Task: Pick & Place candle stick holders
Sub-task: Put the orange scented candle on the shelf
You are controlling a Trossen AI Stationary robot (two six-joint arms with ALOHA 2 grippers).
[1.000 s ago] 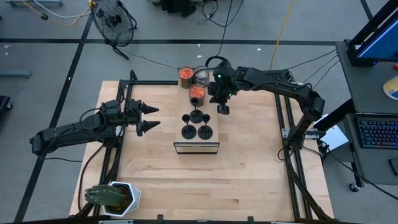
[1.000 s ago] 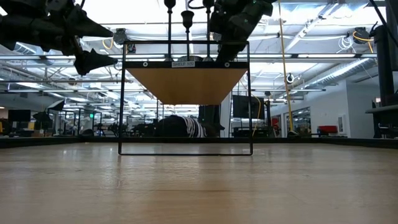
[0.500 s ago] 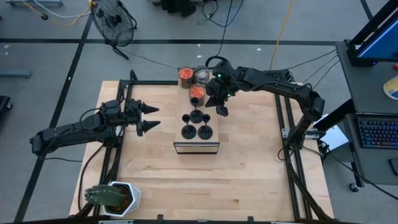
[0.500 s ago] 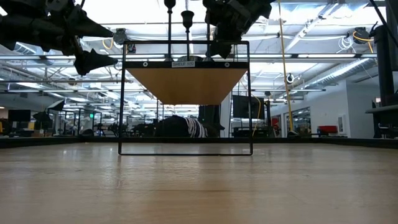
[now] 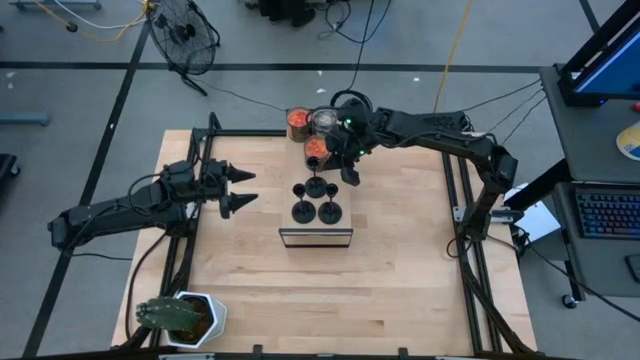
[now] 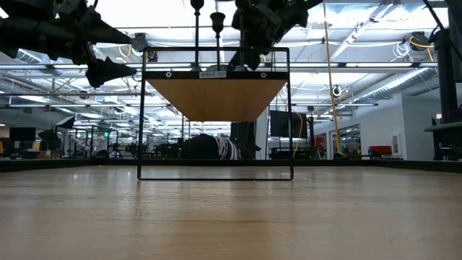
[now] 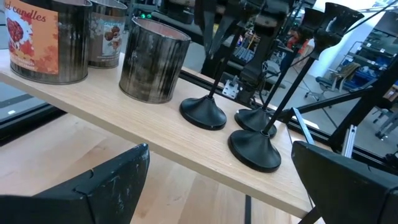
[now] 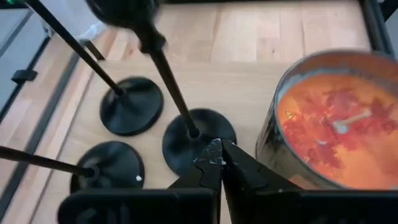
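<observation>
Right gripper (image 5: 351, 180) moved toward orange-filled metal tin (image 5: 316, 150), fingers closed, empty, above four small black candle stick holders (image 5: 318, 200) on wooden shelf (image 5: 315, 236). Left gripper (image 5: 243, 189) open, well apart.

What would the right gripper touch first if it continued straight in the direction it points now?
Most likely the round base of the nearest candle stick holder, which lies right beyond the shut tips of the right gripper in its wrist view. The candle tin sits just beside that line. Depth is hard to judge.
</observation>
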